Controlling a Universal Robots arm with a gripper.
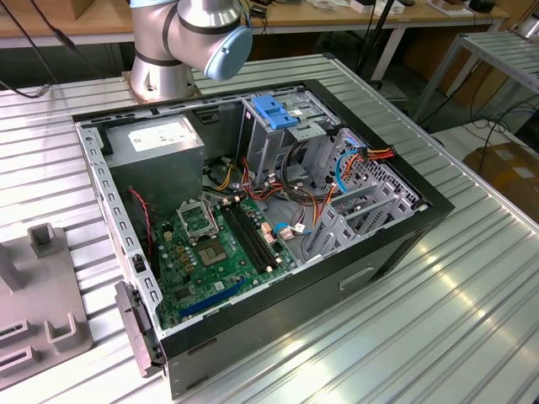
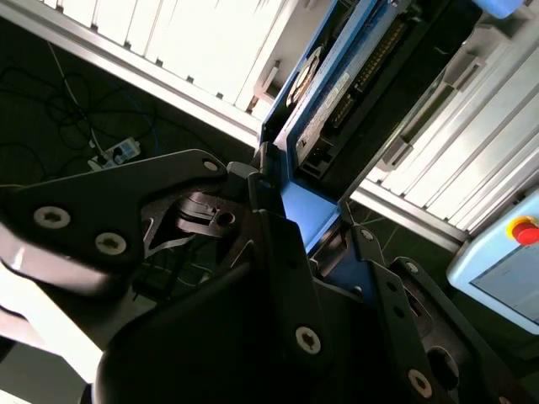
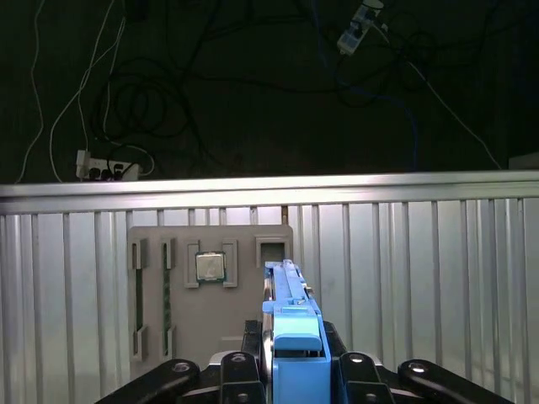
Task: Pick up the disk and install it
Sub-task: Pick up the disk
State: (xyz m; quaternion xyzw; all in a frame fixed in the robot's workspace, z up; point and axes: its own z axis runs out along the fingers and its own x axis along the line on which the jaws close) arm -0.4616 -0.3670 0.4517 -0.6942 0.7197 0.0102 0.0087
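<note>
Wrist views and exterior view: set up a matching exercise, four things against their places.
Things:
1. disk
2. power supply
3. square silver chip
4. red button

Places:
A. on the grey fixture plate
B. clamped between the jaws of the gripper
C. inside the open computer case
D. on a pale blue box

Pairs: 1-B, 2-C, 3-A, 4-D
</note>
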